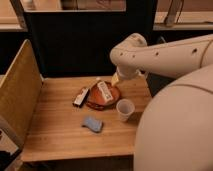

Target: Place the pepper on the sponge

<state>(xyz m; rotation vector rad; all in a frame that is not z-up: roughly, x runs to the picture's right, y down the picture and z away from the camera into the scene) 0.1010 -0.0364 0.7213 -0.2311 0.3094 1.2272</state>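
The pepper (104, 91), a pale cream elongated item, lies across the reddish-brown plate (95, 104) at the back middle of the wooden table. The blue-grey sponge (92, 123) lies flat in front of the plate, apart from it. My white arm reaches in from the right and bends above the plate's far right edge. My gripper (116, 78) hangs under that bend, mostly hidden by the arm, above and to the right of the pepper. It holds nothing.
A white cup (124, 109) stands upright right of the plate. A flat black-and-white bar (81, 96) leans on the plate's left rim. A tall yellowish panel (17, 95) walls the table's left side, and a dark screen stands behind.
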